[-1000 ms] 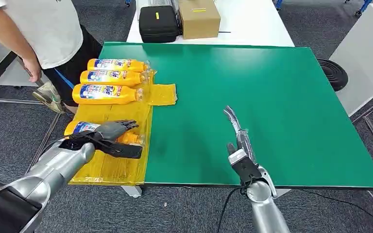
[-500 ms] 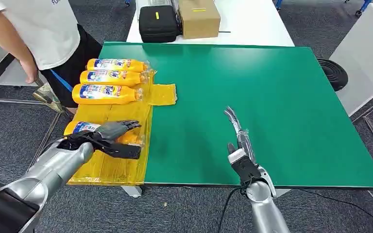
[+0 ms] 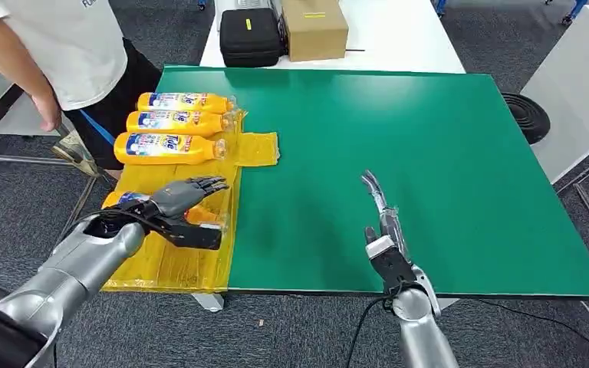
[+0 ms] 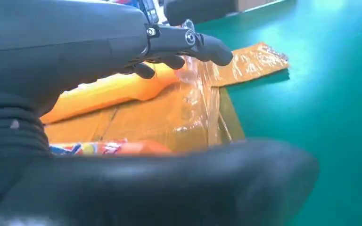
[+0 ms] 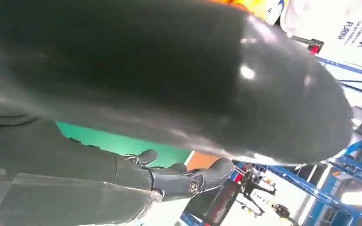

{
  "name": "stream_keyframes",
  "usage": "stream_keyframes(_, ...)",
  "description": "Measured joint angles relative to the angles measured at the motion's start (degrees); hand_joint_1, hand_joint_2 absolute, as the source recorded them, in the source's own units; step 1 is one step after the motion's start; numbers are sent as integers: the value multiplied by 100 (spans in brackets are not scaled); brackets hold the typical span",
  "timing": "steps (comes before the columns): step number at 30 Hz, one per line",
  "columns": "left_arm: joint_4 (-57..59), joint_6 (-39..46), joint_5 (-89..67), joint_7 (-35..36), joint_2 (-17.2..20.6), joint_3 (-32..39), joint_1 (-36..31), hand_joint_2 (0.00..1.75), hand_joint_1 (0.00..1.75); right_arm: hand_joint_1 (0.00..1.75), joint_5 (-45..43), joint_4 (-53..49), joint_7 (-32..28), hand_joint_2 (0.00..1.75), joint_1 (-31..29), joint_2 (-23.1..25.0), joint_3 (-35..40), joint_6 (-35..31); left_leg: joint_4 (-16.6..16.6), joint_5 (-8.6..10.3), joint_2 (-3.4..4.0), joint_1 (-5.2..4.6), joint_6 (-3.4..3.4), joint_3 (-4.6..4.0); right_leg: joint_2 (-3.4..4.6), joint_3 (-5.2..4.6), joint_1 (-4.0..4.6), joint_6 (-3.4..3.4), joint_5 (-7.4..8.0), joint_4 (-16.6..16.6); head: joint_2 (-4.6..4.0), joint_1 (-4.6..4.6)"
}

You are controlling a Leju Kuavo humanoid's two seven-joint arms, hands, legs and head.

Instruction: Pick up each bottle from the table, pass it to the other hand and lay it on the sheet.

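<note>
The fourth bottle lies on the yellow sheet beneath my left hand, whose fingers are spread above it, gripping nothing. My right hand hovers over the green table, fingers straight and empty.

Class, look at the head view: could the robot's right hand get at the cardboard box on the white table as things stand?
Probably not. The right hand hovers near the green table's near edge, while the cardboard box sits on the white table beyond its far edge, with the whole green surface between them.
</note>
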Motion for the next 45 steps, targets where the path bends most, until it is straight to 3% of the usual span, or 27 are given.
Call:
stream_keyframes(4,-254,-177,166,-105,112,40,38,0,0,0,2,26,0,0,-1,7,-35,0,0,0,0,0,0,0,0,0,0,0,0,0,0,2)
stream_keyframes(5,-332,-220,253,-153,147,65,44,0,0,0,0,31,0,175,-1,7,-46,0,0,0,0,0,0,0,0,0,0,0,0,0,0,0)
stream_keyframes(12,-1337,376,2110,-663,32,1144,808,0,0,0,-483,-116,0,175,106,120,-289,-249,0,-5,2,-3,-3,0,1,-6,-4,1,-3,-1,0,-2)
stream_keyframes(13,-1553,441,2542,-725,-136,1448,1030,0,145,3,-622,-162,0,175,127,173,-354,-286,0,-6,2,-3,-3,-2,1,-6,-4,0,-4,-1,0,4)
stream_keyframes(14,-1726,477,2915,-772,-258,1708,1237,175,175,173,-759,-195,0,175,134,214,-405,-341,0,-7,2,-3,-4,-5,2,-9,-4,0,-4,-1,0,0)
stream_keyframes(17,-2264,692,4021,-881,-840,2490,1873,175,175,175,-1449,-288,0,175,139,343,-483,-652,0,-14,5,-6,-9,-6,5,-14,-7,0,-4,-3,0,2)
stream_keyframes(18,-2382,804,4328,-909,-1015,2733,2042,175,68,175,-1701,-345,0,175,139,376,-487,-793,0,-15,5,-6,-8,-7,6,-15,-7,0,-4,-4,0,2)
stream_keyframes(19,-2463,893,4549,-955,-1201,2924,2179,175,0,56,-1885,-406,0,175,140,393,-488,-905,0,-15,3,-6,-8,-7,5,-15,-6,0,-5,-4,0,2)
stream_keyframes(20,-2544,970,4731,-999,-1384,3105,2309,175,0,5,-2130,-476,0,175,145,424,-492,-1051,0,-14,2,-6,-8,-7,4,-14,-6,0,-5,-5,0,0)
stream_keyframes(21,-2590,997,4784,-1019,-1474,3225,2404,175,175,175,-2203,-524,0,175,149,437,-496,-1102,0,-14,2,-6,-9,-8,5,-15,-4,0,-5,-5,0,0)
stream_keyframes(24,-2693,1237,4892,-1126,-1777,3493,2615,175,175,175,-2429,-665,0,175,205,477,-507,-1296,0,-14,2,-3,-9,-7,4,-13,2,0,-4,-4,0,0)
stream_keyframes(25,-2724,1307,4968,-1170,-1869,3541,2669,175,14,45,-2531,-682,0,175,224,485,-507,-1311,0,-14,2,-3,-10,-7,4,-13,3,0,-4,-4,0,0)
stream_keyframes(26,-2757,1353,5040,-1207,-1956,3596,2721,175,0,82,-2610,-695,0,175,247,494,-512,-1311,0,-13,2,-3,-10,-8,4,-13,3,0,-4,-4,0,0)
stream_keyframes(27,-2783,1392,5075,-1229,-2007,3635,2758,175,0,175,-2636,-697,0,175,260,496,-514,-1311,0,-14,2,-2,-10,-9,4,-12,4,0,-4,-3,0,2)
stream_keyframes(28,-2822,1436,5097,-1250,-2068,3666,2817,175,82,175,-2649,-699,0,175,271,507,-514,-1333,0,-14,3,-2,-10,-9,5,-12,4,0,-4,-3,0,0)
stream_keyframes(32,-3091,1615,5178,-1257,-2212,3709,3054,175,82,175,-2612,-673,0,175,276,518,-462,-1421,0,-14,2,-1,-10,-9,4,-13,3,0,-5,-3,0,0)
stream_keyframes(33,-3150,1650,5175,-1265,-2225,3714,3111,175,175,159,-2638,-665,0,175,276,518,-437,-1410,0,-14,2,-1,-10,-9,3,-13,3,-1,-6,-3,0,0)
stream_keyframes(34,-3204,1687,5171,-1279,-2236,3716,3172,175,21,0,-2651,-656,0,175,280,518,-420,-1394,0,-14,2,-1,-10,-9,4,-13,3,-1,-6,-3,0,0)
stream_keyframes(35,-3240,1698,5167,-1290,-2251,3718,3223,175,0,37,-2656,-654,0,175,290,518,-409,-1392,0,-14,2,0,-10,-10,4,-13,3,-1,-6,-3,0,0)
stream_keyframes(36,-3270,1700,5165,-1294,-2255,3718,3259,175,175,175,-2658,-654,0,175,302,518,-402,-1392,0,-14,2,0,-10,-10,4,-13,3,-1,-6,-3,0,0)
stream_keyframes(37,-3299,1716,5154,-1305,-2262,3720,3293,175,175,89,-2647,-651,0,175,311,518,-402,-1399,0,-15,1,0,-10,-11,4,-14,3,-1,-6,-3,0,0)
stream_keyframes(38,-3325,1769,5123,-1327,-2266,3720,3325,175,12,0,-2585,-651,0,175,326,518,-387,-1463,0,-15,1,0,-10,-10,4,-13,2,-1,-6,-3,0,0)
stream_keyframes(40,-3394,1916,5028,-1359,-2277,3720,3404,175,0,0,-2490,-658,0,175,402,505,-292,-1502,0,-15,2,0,-10,-9,4,-13,2,-1,-6,-3,0,2)
stream_keyframes(41,-3419,1967,4989,-1368,-2282,3720,3459,175,0,0,-2452,-660,0,0,460,505,-242,-1532,0,-16,2,0,-12,-9,4,-14,2,-1,-6,-4,0,0)
stream_keyframes(42,-3456,2033,4955,-1371,-2282,3716,3513,175,0,0,-2415,-658,0,0,513,505,-177,-1582,0,-16,2,0,-12,-10,4,-14,2,-2,-7,-4,0,0)
stream_keyframes(43,-3482,2089,4996,-1371,-2282,3714,3567,0,0,0,-2454,-651,0,0,547,505,-132,-1582,0,-17,2,0,-12,-10,4,-15,2,-2,-7,-4,0,0)
stream_keyframes(45,-3500,2162,5162,-1362,-2295,3711,3655,0,0,0,-2566,-621,0,0,575,505,-90,-1571,-1,-17,2,0,-13,-10,4,-15,3,-3,-9,-4,0,0)
